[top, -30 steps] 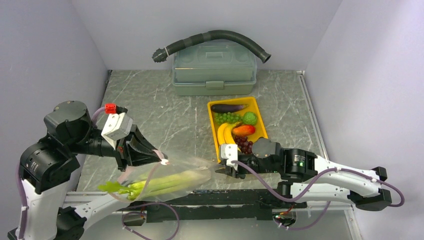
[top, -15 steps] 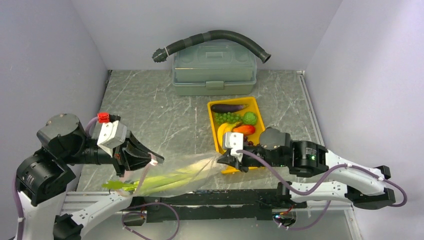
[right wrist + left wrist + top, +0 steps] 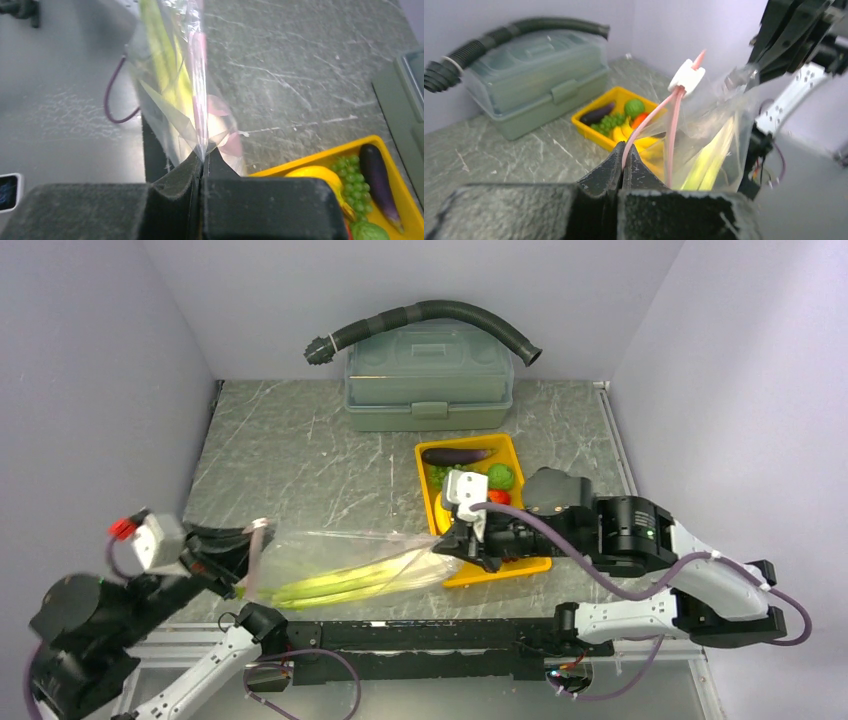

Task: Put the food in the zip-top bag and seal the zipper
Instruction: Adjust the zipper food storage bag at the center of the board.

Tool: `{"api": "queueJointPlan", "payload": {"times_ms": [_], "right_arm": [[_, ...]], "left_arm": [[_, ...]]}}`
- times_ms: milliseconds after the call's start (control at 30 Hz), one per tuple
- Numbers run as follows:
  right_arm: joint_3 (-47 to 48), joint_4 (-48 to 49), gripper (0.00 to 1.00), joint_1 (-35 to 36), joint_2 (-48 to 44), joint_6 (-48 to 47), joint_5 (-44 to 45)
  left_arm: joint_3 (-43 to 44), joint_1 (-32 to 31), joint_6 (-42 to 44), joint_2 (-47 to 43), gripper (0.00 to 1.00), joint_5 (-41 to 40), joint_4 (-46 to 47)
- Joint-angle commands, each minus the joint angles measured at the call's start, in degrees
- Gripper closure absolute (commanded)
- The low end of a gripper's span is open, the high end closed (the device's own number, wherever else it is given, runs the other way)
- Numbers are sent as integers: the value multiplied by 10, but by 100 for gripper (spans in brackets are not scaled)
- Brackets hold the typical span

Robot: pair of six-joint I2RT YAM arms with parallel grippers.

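You hold the clear pink-dotted plastic bag (image 3: 335, 552), white-green leek (image 3: 345, 585) inside, clamped at both ends by left gripper (image 3: 624, 150) and right gripper (image 3: 202, 159) beside the yellow rectangular tray (image 3: 424, 495); loading looks unfinished, so next spread its mouth.

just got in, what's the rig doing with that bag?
Both arms hold the zip-top bag stretched between them. The left gripper pinches the pink zipper at one end, and the right gripper pinches the opposite end. The leek is inside the bag. The eggplant, green grapes and other food sit in the yellow tray.
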Motion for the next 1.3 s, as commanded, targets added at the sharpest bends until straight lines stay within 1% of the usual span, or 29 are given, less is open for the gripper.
{"api": "queueJointPlan", "payload": {"times_ms": [0, 33, 67, 133, 167, 200, 233, 267, 300, 367, 400, 433, 467, 500, 533, 567, 600, 633, 667, 733, 767, 833, 933, 967, 1033, 1067, 1167, 1200, 1267], "right_arm": [[11, -23, 100, -1, -8, 24, 207], [26, -18, 100, -4, -11, 32, 240], [46, -20, 100, -4, -10, 31, 189], [75, -26, 100, 7, 5, 13, -18], [85, -35, 100, 20, 17, 8, -40], [87, -43, 100, 28, 28, 9, 20], [73, -38, 100, 27, 32, 18, 171], [46, -10, 100, 15, 30, 18, 375], [54, -19, 100, -22, 42, 20, 363], [122, -86, 100, -65, 73, 2, -2], [127, -75, 100, -25, 77, -11, -90], [113, -57, 100, 38, 72, -11, -19], [98, -50, 100, 73, 68, -8, 101], [79, -38, 100, 73, 63, 3, 269], [59, -26, 100, 40, 63, 8, 386], [91, -55, 100, -53, 76, 20, 336], [114, -83, 100, -104, 88, 12, 163], [115, -86, 100, -104, 90, -5, 21], [110, -77, 100, -69, 88, -7, -32], [80, -43, 100, -15, 67, 12, 119], [33, -12, 100, -18, 52, 7, 131], [-43, 18, 100, -49, 81, -19, 62], [52, -124, 100, -53, 183, 17, 109], [57, -87, 100, -52, 160, 20, 99], [-26, 59, 100, -53, 72, 13, 61], [-51, 68, 100, -53, 69, 6, 29], [38, -88, 100, -60, 169, 16, 93], [47, -80, 100, -63, 158, 15, 106], [-5, 29, 100, -80, 71, 13, 93]], "left_arm": [[-66, 2, -35, -127, 100, -195, 120], [-82, 2, -44, -145, 100, -204, 130], [-91, 2, -48, -159, 100, -208, 132], [-90, 2, -55, -162, 100, -209, 117], [-85, 2, -56, -156, 100, -204, 109], [-80, 2, -55, -149, 100, -197, 103], [-76, 2, -54, -141, 100, -186, 100], [-74, 2, -54, -132, 100, -175, 100], [-70, 1, -54, -123, 100, -166, 100], [-61, 1, -54, -104, 100, -142, 96], [-54, 1, -52, -94, 100, -126, 93], [-50, 1, -50, -84, 100, -115, 90], [-46, 1, -48, -76, 100, -108, 88], [-45, 1, -47, -67, 100, -102, 87], [-44, 1, -45, -63, 100, -99, 90], [-44, 1, -44, -61, 100, -96, 93], [-44, 1, -44, -59, 100, -93, 95], [-44, 1, -42, -59, 100, -92, 95], [-44, 1, -40, -59, 100, -95, 95], [-49, 1, -37, -63, 100, -99, 95], [-52, 1, -39, -66, 100, -103, 97], [-61, 1, -43, -71, 100, -103, 104], [-69, 1, -43, -70, 100, -104, 107], [-72, 1, -43, -68, 100, -106, 107], [-72, 1, -46, -68, 100, -108, 107], [-70, 1, -46, -68, 100, -107, 107], [-60, 1, -38, -68, 100, -112, 97], [-59, 1, -35, -68, 100, -118, 94], [-59, 0, -35, -70, 100, -126, 92]]}}
